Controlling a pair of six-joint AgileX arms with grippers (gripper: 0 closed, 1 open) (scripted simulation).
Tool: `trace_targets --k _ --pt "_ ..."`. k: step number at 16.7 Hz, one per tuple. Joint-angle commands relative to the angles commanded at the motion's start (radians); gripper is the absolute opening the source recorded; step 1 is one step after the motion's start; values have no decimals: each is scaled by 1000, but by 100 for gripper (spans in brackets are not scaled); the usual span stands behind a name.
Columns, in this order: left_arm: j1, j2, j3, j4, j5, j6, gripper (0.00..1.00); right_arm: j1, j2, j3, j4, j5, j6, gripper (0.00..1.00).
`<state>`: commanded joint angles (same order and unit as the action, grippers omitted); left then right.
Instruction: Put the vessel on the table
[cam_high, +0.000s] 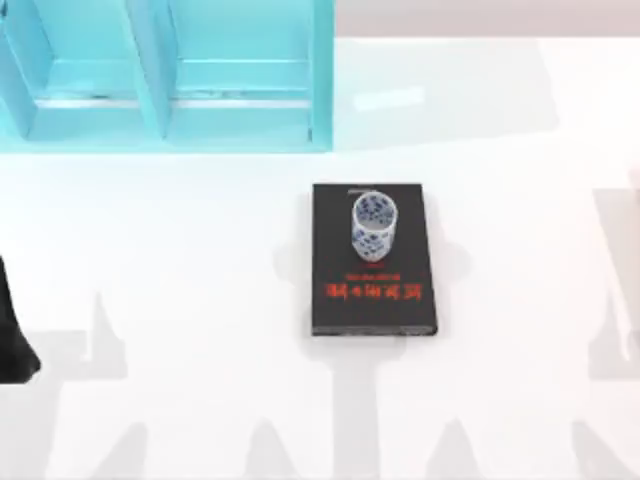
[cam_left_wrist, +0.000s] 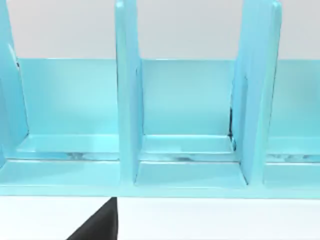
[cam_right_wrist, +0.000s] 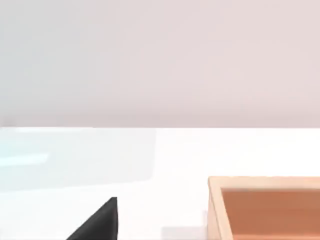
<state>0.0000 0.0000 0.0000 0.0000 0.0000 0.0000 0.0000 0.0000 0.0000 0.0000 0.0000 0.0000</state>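
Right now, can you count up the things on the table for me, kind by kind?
Cups: 1, the vessel, standing on the book
Books: 1, the black book
Shelf units: 1, the turquoise shelf unit
Wooden boxes: 1, the wooden box
Total: 4

Top cam looks straight down on counter (cam_high: 200, 260). Left wrist cam sits low, facing turquoise shelf (cam_left_wrist: 190, 100) close up, shared with top. Right wrist cam low, facing wooden box (cam_right_wrist: 265, 210).
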Motion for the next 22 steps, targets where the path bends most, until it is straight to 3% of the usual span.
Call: trace_targets --k 5,9,22 --pt "-11 53 47 -32 -3 -12 100 0 0 0 0 0 0 100" --pt "-62 263 242 -137 -6 -74 100 0 0 0 0 0 0 100" --pt "-377 1496 1518 -767 -36 -426 100 0 0 0 0 0 0 100"
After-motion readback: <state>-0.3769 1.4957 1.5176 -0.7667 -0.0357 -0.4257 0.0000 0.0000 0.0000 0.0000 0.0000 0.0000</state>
